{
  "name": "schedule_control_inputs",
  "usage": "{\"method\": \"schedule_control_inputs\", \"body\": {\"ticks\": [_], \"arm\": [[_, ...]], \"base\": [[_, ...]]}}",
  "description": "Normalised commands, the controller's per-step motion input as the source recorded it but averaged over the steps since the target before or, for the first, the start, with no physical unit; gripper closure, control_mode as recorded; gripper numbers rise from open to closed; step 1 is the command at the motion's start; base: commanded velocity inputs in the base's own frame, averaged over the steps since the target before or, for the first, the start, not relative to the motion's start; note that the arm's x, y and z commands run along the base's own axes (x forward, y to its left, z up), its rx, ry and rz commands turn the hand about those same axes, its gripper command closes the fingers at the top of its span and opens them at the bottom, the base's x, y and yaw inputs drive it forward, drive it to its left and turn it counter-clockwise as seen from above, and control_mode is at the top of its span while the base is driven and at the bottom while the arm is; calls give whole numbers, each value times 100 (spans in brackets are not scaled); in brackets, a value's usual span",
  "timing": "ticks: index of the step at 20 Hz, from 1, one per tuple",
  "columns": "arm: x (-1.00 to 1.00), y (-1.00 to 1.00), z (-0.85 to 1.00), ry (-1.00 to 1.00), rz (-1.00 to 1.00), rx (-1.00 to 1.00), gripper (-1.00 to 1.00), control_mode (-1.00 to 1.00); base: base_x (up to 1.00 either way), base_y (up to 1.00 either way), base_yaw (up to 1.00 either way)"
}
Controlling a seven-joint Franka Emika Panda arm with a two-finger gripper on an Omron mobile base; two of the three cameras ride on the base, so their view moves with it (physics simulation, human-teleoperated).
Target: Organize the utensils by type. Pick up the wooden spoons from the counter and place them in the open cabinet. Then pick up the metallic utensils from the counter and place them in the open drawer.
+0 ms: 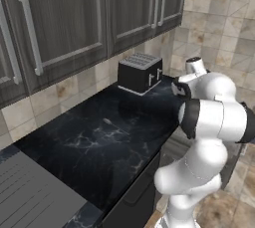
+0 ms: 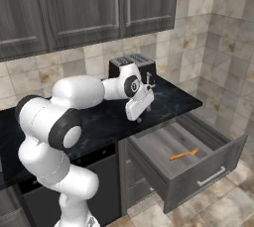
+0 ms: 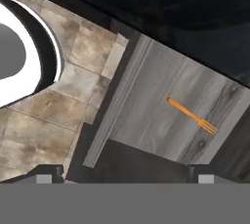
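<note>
While the pincer (image 2: 140, 118) hangs wide and empty above the open drawer (image 2: 198, 169), an orange fork (image 2: 183, 155) lies flat on the drawer floor.
From left: bare black table (image 2: 106, 122), toaster (image 2: 132, 70) at its far edge, drawer at right. Risk, as I judge it: swinging away low, the arm could clip the toaster or the drawer's wall.
</note>
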Motion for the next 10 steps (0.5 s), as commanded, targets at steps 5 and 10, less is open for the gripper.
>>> {"method": "schedule_control_inputs", "body": {"ticks": [5, 10], "arm": [[0, 75, 29, 2, -2, 0, -100, -100], [-11, 67, 15, 2, -12, 4, -100, -100]], "base": [[0, 0, 0], [0, 0, 0]]}}
